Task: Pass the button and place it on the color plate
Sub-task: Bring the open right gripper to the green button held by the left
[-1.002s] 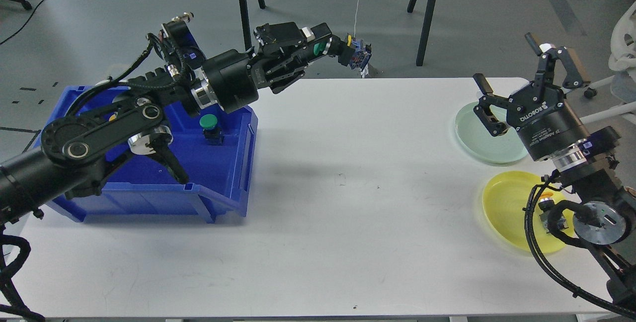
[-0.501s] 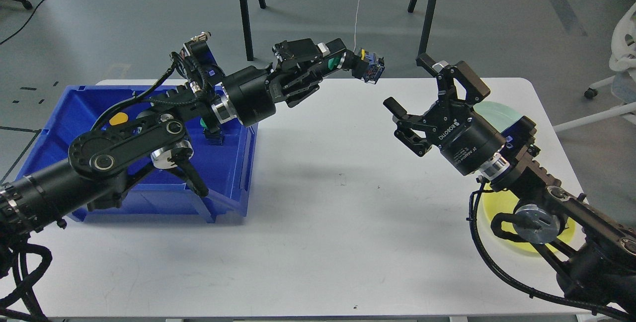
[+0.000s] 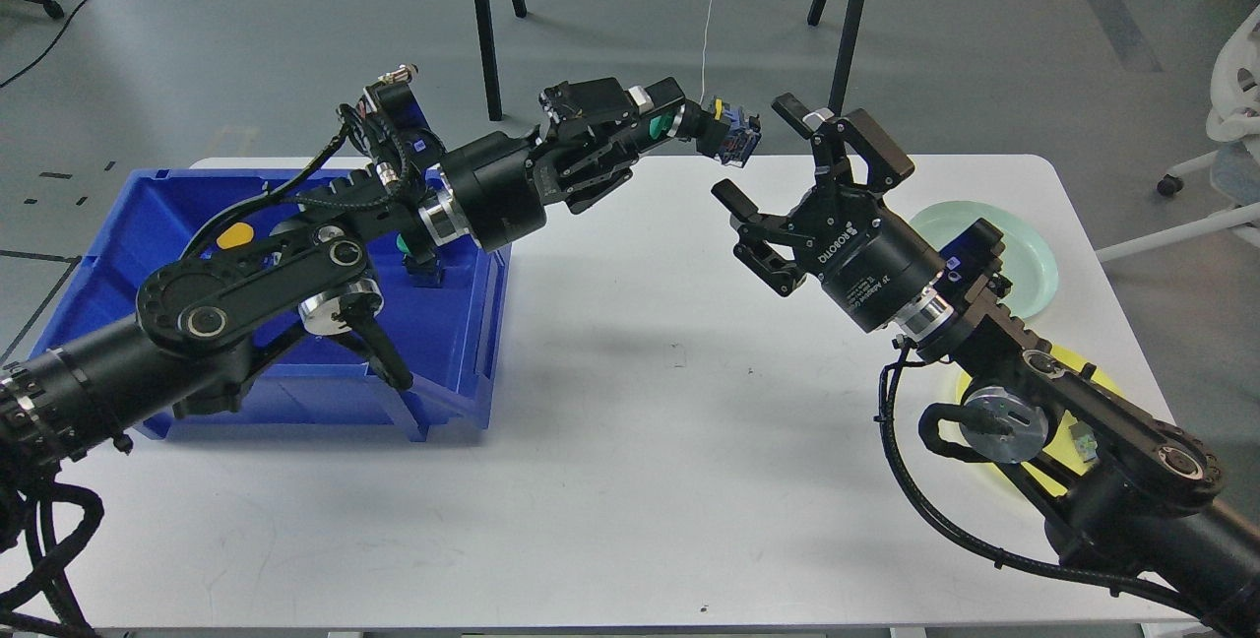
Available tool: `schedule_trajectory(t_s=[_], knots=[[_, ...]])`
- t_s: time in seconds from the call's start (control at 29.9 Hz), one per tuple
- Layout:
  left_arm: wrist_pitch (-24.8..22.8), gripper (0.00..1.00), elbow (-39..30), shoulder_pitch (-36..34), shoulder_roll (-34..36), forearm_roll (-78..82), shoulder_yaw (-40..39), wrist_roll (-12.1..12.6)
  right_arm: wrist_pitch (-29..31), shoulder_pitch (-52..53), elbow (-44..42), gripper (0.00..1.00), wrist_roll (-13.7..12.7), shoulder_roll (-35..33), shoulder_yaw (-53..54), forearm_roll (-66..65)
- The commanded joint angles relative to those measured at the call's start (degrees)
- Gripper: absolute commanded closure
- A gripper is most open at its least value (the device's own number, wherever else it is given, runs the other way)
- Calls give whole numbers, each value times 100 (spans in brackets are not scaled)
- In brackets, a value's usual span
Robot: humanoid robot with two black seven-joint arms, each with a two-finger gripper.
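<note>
Nearest the viewer, the bare white tabletop was seen crossed on either side by the two black arms. Further in, at the right edge, a yellow plate lay largely hidden beneath the right arm, a small part resting on it. At the left, a blue bin held at least one more green-capped button, mostly hidden behind the left arm. Beyond the yellow plate, a pale green plate was seen near the far right corner, partly covered by the right wrist.

The right gripper was held with its fingers spread wide and pointed up toward the centre of the far edge. The left gripper was closed on the green-capped push button, whose green cap lay between the fingers and whose black and blue contact block projected to the right, above the tabletop and clear of it. The block was near the open right fingers but apart from them.

The handover was judged to be the step in hand. It would be done well if the right fingers were brought around the projecting block, squared to its flat sides and closed firmly before the left grip was released. A green cap suggested the pale green plate as the destination.
</note>
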Motion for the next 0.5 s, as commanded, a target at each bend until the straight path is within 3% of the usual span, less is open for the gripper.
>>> schedule_trajectory(t_s=[0.0, 0.17, 0.47], knots=[[2, 72, 1, 4, 0, -1, -2, 0, 1, 128, -151, 5, 6, 132, -17, 0], [2, 72, 1, 13, 0, -1, -2, 0, -8, 173, -204, 8, 6, 238, -25, 0], [-7, 72, 63, 31, 0, -9, -2, 0, -8, 173, -231, 24, 15, 247, -25, 0]])
